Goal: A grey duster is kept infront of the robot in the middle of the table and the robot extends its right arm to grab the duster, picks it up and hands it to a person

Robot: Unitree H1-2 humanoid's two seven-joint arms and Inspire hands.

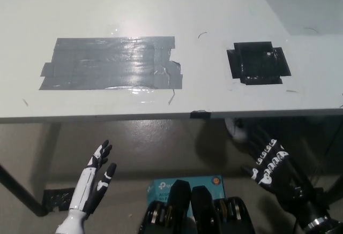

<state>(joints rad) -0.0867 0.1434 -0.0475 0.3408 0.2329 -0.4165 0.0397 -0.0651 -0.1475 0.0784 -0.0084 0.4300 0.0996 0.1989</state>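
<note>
**Hidden and cropped regions, head view**

The counter (161, 9) runs past the top, left and right edges, so its full extent is unseen. The black right robot hand (273, 164) sits below the counter's front edge; its arm is cut at the lower right corner. The white left robot hand (95, 183) is cropped at the wrist by the bottom edge. The teal label (185, 183) is partly covered, and its finer print is too small to read.

The tp-link logo can be read; the finer print on the teal box (185, 183) is too small to make out.
</note>
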